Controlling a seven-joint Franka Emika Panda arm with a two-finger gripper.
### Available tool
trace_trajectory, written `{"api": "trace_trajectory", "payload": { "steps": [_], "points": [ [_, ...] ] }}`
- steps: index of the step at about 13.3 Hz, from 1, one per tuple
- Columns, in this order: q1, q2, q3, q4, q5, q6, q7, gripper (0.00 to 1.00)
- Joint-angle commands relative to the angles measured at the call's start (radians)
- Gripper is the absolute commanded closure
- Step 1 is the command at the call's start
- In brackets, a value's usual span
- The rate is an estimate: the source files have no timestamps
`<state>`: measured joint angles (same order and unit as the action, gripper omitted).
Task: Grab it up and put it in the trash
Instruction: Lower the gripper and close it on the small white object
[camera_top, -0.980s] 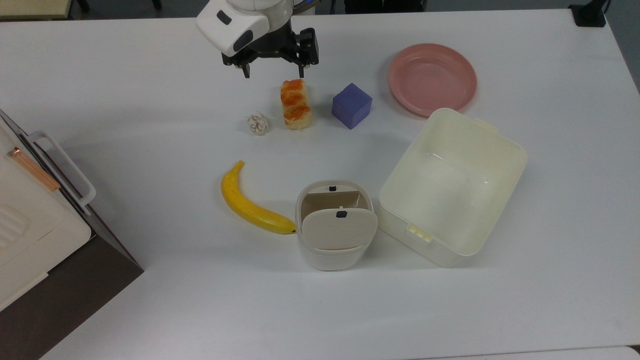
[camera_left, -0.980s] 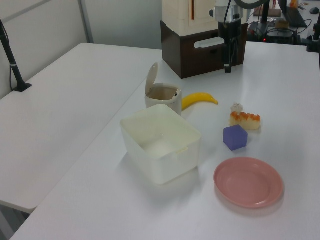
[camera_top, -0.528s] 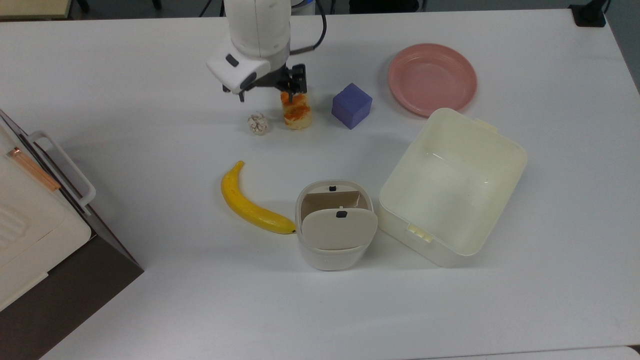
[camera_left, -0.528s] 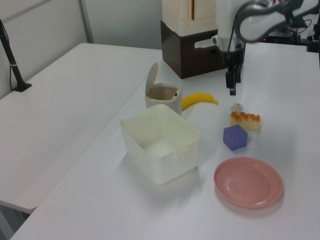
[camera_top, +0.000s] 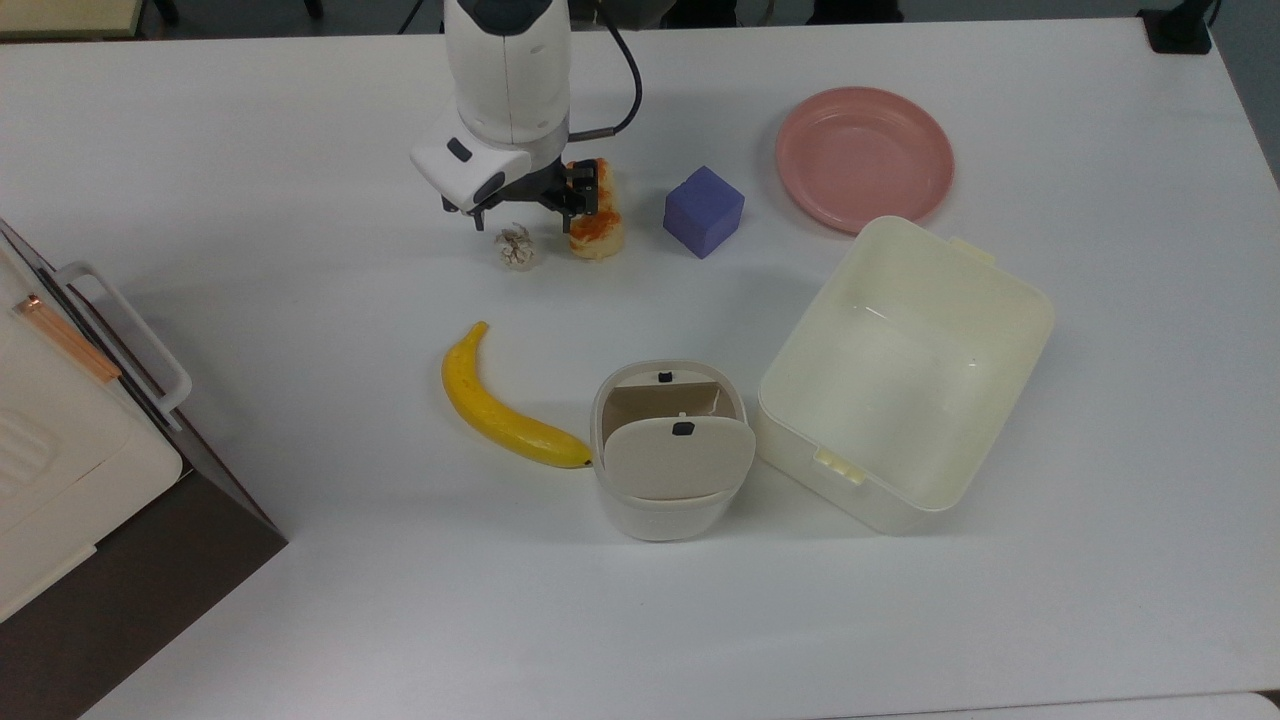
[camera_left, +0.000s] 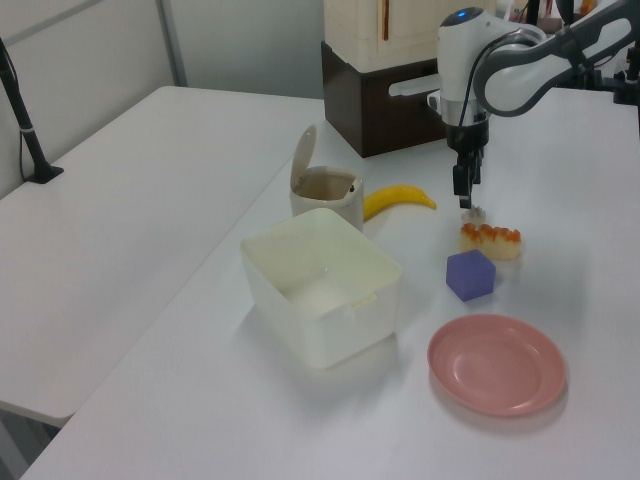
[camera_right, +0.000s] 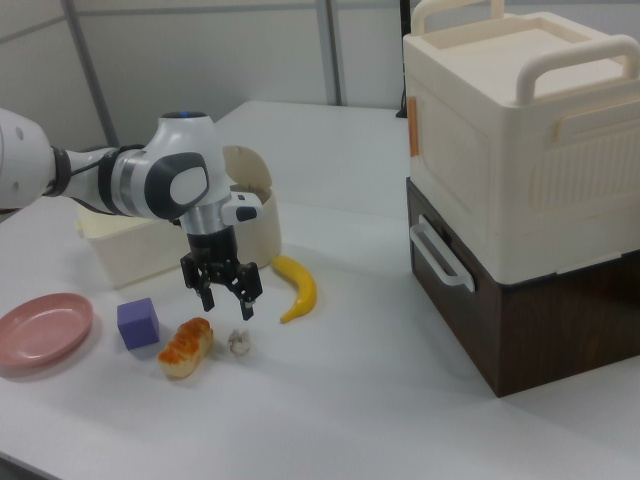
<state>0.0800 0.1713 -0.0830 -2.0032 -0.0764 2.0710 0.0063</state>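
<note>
The paper wad lies on the white table just left of the bread piece in the top view. My gripper hangs open a little above it, pointing down, with nothing between its fingers; one finger covers part of the bread. The trash is a small white bin with its beige flap lid tipped up, standing nearer the top view's bottom, between the banana and the cream tub.
An orange-topped bread piece, a purple cube and a pink plate line up to the top view's right of the wad. A banana and a cream tub flank the bin. A cream-and-brown appliance stands at the left edge.
The gripper has come down and moved from the table's far side to just above the wad and bread, staying open. Nothing else has moved.
</note>
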Motion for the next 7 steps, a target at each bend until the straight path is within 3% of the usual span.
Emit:
{"api": "trace_trajectory", "payload": {
  "steps": [1,7],
  "points": [
    [0.004,0.036,-0.007,-0.022,-0.017,0.075,0.006,0.13],
    [-0.003,0.050,-0.014,-0.035,-0.017,0.081,-0.051,0.39]
  ]
}}
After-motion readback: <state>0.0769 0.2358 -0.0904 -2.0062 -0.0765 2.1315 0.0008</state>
